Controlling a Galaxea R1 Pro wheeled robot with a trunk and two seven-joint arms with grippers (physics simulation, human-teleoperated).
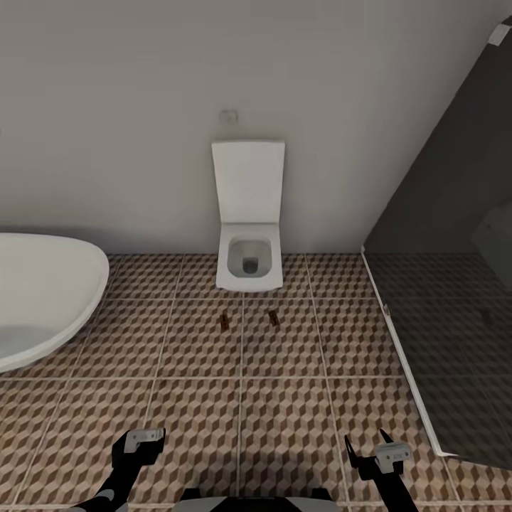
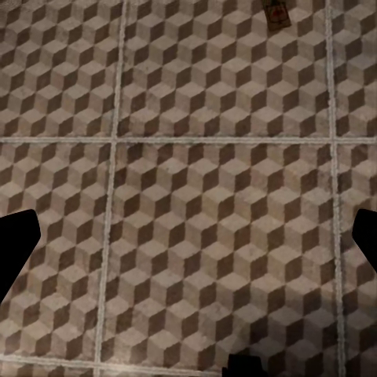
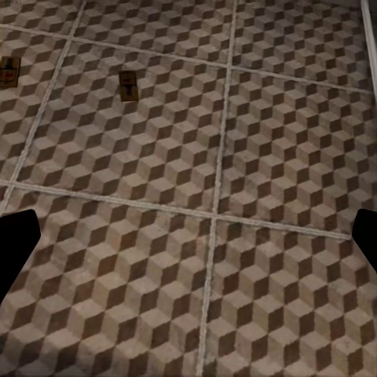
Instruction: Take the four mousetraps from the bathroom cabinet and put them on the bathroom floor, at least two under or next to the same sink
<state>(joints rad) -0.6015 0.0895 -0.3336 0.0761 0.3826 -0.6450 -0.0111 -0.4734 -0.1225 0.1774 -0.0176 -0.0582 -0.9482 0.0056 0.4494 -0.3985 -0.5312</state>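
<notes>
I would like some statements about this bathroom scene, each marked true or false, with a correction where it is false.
1. Two mousetraps lie on the bathroom floor in front of the toilet. True: the left mousetrap and the right mousetrap lie there.
2. The two mousetraps touch each other. False: they lie apart, on neighbouring tiles.
3. The toilet lid is closed. False: it stands raised and the bowl is open.
4. A white bathtub is at the left of the head view. True.
5. The left gripper holds a mousetrap. False: it is open and empty, and so is the right gripper.
</notes>
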